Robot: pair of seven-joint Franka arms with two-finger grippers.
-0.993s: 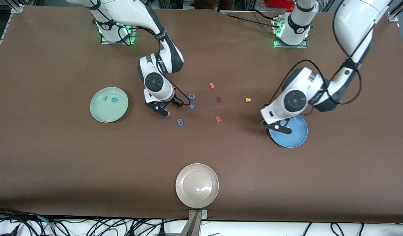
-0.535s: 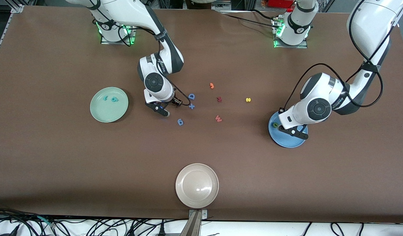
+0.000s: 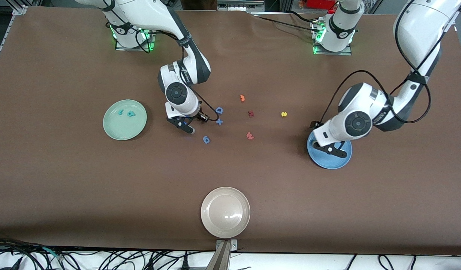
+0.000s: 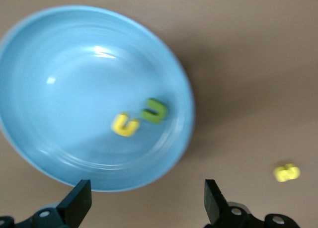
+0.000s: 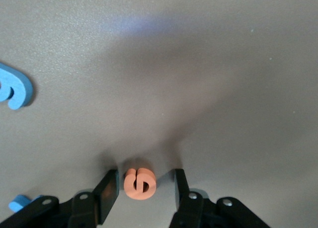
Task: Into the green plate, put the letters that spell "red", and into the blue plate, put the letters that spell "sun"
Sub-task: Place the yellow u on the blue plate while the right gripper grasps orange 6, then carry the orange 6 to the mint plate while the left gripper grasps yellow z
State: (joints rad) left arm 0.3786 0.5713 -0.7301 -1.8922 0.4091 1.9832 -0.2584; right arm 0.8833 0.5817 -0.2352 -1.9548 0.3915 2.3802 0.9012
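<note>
Right gripper [image 5: 141, 195] fingers straddle the orange "e" [image 5: 139, 184]; left gripper [image 4: 144, 208] fingers wide, empty.

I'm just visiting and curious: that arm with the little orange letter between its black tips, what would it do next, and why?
Probably pinch shut on the orange "e". The right pincer is down at the table with a finger on each side of the letter, small gaps showing. The green plate holds only the two teal letters, so the "e" is the one missing there.
</note>
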